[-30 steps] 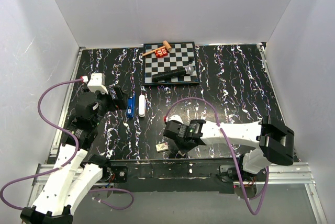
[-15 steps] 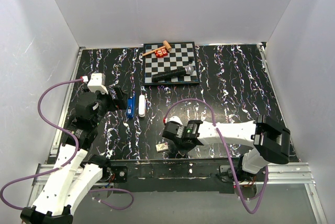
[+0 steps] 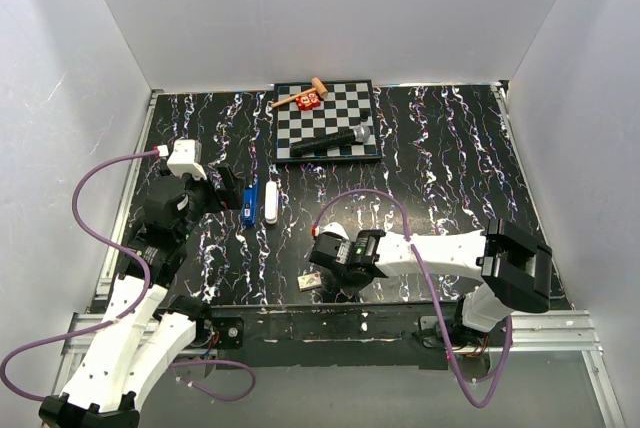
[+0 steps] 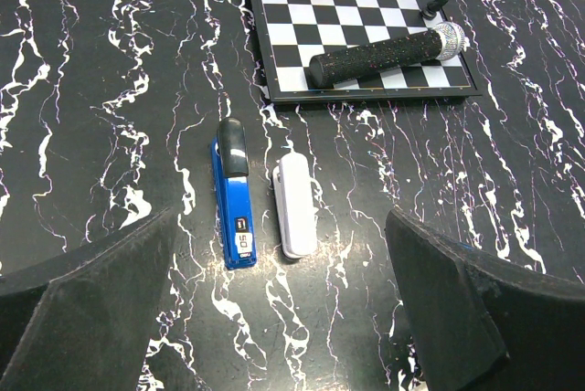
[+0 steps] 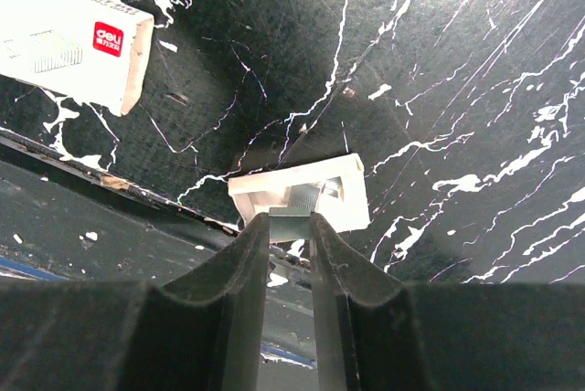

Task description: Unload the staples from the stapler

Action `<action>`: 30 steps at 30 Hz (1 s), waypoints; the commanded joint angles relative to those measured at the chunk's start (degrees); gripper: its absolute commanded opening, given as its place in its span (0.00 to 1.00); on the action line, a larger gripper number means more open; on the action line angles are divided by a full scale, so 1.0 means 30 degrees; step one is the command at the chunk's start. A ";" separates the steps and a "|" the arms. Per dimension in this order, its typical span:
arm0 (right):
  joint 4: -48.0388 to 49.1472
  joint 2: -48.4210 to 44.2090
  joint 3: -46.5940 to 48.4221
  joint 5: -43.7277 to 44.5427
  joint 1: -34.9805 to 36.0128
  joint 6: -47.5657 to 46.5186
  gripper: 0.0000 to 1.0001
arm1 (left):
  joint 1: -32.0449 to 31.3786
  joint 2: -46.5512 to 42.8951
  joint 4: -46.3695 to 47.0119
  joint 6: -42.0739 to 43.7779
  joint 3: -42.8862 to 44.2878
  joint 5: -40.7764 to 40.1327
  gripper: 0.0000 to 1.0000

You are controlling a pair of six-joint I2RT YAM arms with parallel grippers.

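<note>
Top external view: the black marbled table fills the floor of the white-walled bay. A chessboard sits at its far middle, with a black microphone lying across the board's near edge.

The left arm reaches out along the left side, and the left gripper has its jaws spread as wide as they go, holding nothing. The right arm is folded low across the near edge, well apart from the task's thing.

The stapler lies flat on the table left of centre, nearer than the chessboard. It is bright blue with a black end. Just to its right, parallel and not quite touching, lies a slim white object of about the same length.

The stapler's long axis runs near to far, black end far. It lies just right of the left claw. In the left wrist view it sits inside the span of the open fingers, closer to the left one. The left arm is plainly the nearer, so I judge any grasp falls to it, closing across the short width.

At the near edge sits a small white carton with a red label, and beside it an open white tray. The right gripper stands narrow at the tray's near rim with a silvery bit between the tips. Whether it is pinched, I cannot tell.
</note>
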 commanded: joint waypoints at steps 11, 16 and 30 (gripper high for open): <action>0.0243 -0.0592 0.0349 0.0520 0.0076 0.0038 0.41 | -0.0055 -0.0171 0.0040 0.0045 0.0096 0.0180 0.98; -0.0370 -0.1733 0.0261 0.1485 0.0076 0.0272 0.43 | -0.0055 -0.0142 0.0040 0.0103 0.0096 0.0560 0.98; -0.1748 -0.3287 -0.0001 0.2601 -0.0479 0.0009 0.44 | -0.0288 0.1907 0.0038 -0.0363 0.0243 0.5390 0.98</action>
